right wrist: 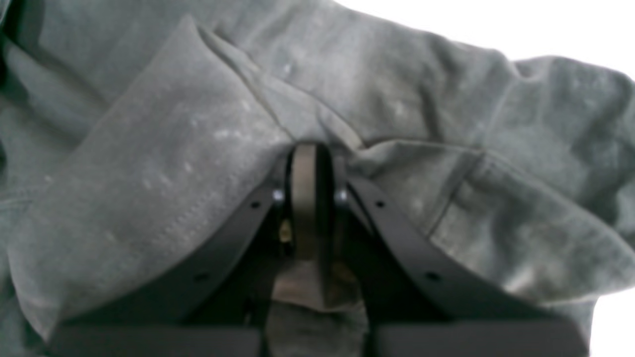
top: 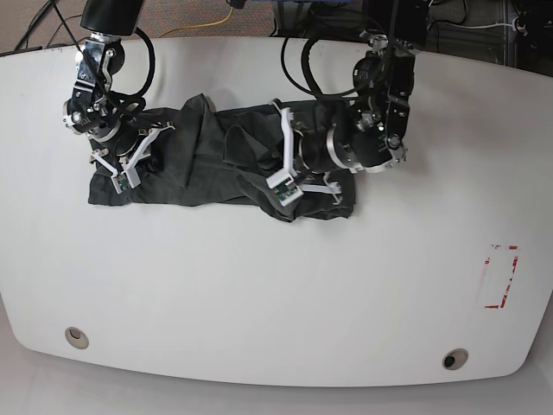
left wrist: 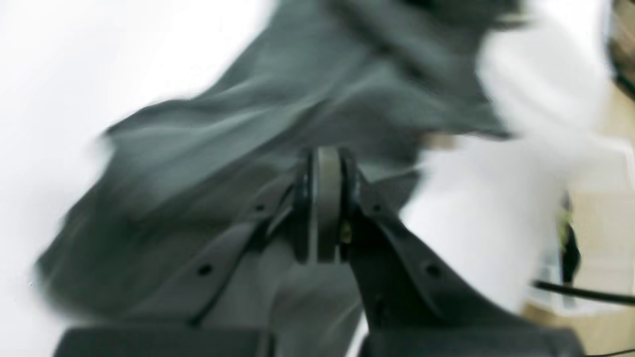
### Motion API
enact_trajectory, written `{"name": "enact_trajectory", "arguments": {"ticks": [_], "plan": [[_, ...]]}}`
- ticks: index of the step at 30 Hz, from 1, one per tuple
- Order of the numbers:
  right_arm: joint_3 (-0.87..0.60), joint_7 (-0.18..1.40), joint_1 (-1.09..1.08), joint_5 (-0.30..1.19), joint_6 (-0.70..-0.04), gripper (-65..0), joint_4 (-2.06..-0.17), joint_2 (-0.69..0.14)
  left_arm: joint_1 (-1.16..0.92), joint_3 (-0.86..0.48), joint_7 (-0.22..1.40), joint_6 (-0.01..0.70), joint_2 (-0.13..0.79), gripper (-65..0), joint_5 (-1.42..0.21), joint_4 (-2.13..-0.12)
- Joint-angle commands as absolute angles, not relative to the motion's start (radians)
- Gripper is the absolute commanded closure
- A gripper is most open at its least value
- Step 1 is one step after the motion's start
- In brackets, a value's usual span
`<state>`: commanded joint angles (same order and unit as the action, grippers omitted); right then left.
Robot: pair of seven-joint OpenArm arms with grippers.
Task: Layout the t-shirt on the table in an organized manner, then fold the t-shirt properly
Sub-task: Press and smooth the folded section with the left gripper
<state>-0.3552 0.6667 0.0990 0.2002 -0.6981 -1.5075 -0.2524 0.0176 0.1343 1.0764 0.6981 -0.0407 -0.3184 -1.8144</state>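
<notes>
The dark grey t-shirt [top: 216,164] lies crumpled in a long strip across the far half of the white table [top: 276,294]. My right gripper [top: 117,175] sits at the shirt's left end in the base view. In the right wrist view this gripper [right wrist: 308,151] is shut, with a fold of the t-shirt [right wrist: 173,148] pinched between its fingers. My left gripper [top: 287,192] is at the shirt's right front edge. In the blurred left wrist view it [left wrist: 325,158] is shut on nothing, above the t-shirt [left wrist: 223,144].
A red tape rectangle [top: 501,277] marks the table at the right. Two round grommet holes [top: 76,335] [top: 454,358] sit near the front edge. Cables and dark equipment [top: 406,17] lie beyond the far edge.
</notes>
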Motion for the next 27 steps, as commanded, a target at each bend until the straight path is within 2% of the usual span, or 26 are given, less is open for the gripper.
{"name": "enact_trajectory", "arguments": {"ticks": [5,11,17,27], "plan": [[-0.355,0.667,0.099,0.200,-0.698,-4.0,-1.508,-0.252,0.035,0.076,1.073,0.698,-0.010,-0.4,-0.283,-1.810],[-0.355,0.667,0.099,0.202,-0.698,-4.0,-1.508,-0.252,0.042,0.071,1.072,0.698,-0.004,-0.4,-0.243,-1.745],[-0.355,0.667,0.099,0.200,-0.698,-4.0,-1.508,-0.251,0.079,0.074,1.067,0.698,-0.013,-0.4,-0.234,-1.644],[-0.355,0.667,0.099,0.200,-0.698,-4.0,-1.508,-0.251,0.136,0.124,0.949,0.698,-0.058,-0.4,-0.234,-1.515]]}}
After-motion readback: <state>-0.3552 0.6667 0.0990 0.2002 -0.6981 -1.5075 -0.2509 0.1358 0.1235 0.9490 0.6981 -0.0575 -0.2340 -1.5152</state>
